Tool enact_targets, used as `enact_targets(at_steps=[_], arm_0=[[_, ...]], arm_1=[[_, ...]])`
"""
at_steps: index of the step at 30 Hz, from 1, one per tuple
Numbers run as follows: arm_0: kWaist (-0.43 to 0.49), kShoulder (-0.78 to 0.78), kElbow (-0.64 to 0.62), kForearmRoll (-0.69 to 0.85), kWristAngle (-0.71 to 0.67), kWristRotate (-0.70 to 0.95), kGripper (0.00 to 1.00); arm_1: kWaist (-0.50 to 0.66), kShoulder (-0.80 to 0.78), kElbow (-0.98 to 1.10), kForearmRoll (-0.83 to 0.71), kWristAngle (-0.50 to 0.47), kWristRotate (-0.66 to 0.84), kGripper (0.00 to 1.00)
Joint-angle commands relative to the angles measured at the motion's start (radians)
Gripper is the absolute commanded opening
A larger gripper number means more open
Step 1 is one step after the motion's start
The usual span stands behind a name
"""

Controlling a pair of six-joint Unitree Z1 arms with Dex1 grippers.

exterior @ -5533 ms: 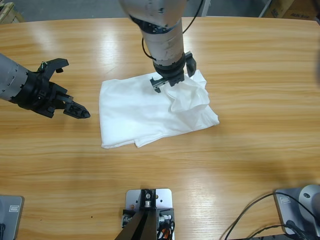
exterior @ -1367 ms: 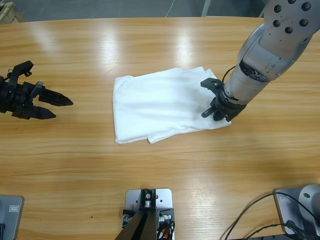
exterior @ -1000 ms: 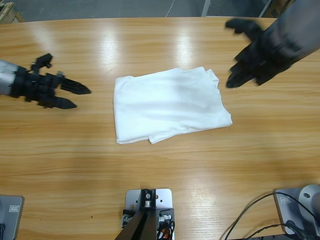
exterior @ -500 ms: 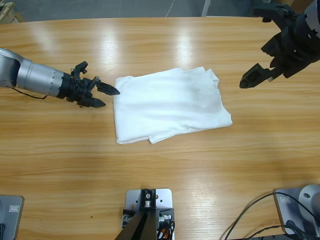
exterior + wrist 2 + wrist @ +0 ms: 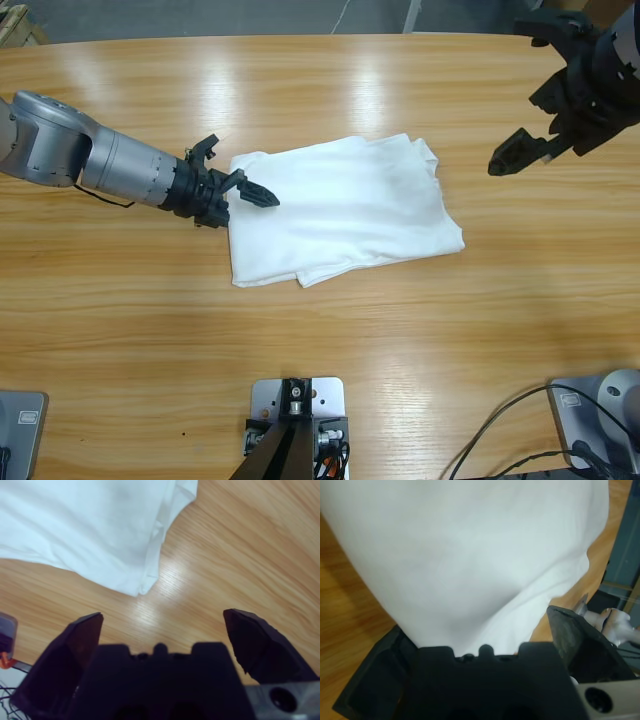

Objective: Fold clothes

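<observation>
Jaws spread on both arms: the left gripper [image 5: 250,190] reaches over the shirt's [image 5: 340,210] left edge, the right gripper [image 5: 520,150] hangs well off its right side. Shirt lies half-folded mid-bench [image 5: 330,340]. Next, probably pinch that left edge and fold across.

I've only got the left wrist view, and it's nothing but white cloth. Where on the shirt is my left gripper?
Observer: The left gripper is at the shirt's left edge in the high view, about midway down.
Operator: And the right gripper?
Observer: The right gripper is off the shirt, over bare table past the opposite edge, jaws open.
Operator: How does the shirt lie?
Observer: Flat, folded into a rough rectangle.
</observation>
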Motion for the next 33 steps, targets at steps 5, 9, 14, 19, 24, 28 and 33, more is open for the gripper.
enact_targets(at_steps=[5, 9, 14, 19, 24, 28, 33], arm_0=[[-0.011, 0.106, -0.001, -0.004, -0.001, -0.096, 0.568], [-0.006, 0.114, -0.018, 0.007, 0.036, -0.094, 0.296], [-0.003, 0.135, -0.076, 0.087, 0.038, -0.061, 0.0], [-0.003, 0.125, -0.074, 0.126, 0.052, -0.058, 0.0], [-0.001, 0.102, -0.1, 0.284, 0.145, -0.026, 0.0], [0.099, 0.032, -0.096, 0.539, 0.262, 0.065, 0.0], [0.297, -0.013, -0.097, 0.722, 0.388, 0.173, 0.0]], arm_1=[[-0.029, -0.002, 0.053, 0.005, -0.024, -0.017, 1.0], [-0.029, -0.009, 0.063, 0.009, -0.024, -0.017, 1.0], [-0.029, -0.032, 0.077, 0.009, -0.023, -0.017, 1.0], [-0.03, -0.034, 0.081, 0.006, -0.022, -0.016, 1.0], [-0.029, -0.04, 0.091, 0.007, -0.022, -0.016, 0.997], [-0.029, -0.036, 0.09, -0.001, -0.02, -0.016, 0.996], [-0.03, -0.022, 0.082, -0.017, -0.01, -0.011, 0.996]])
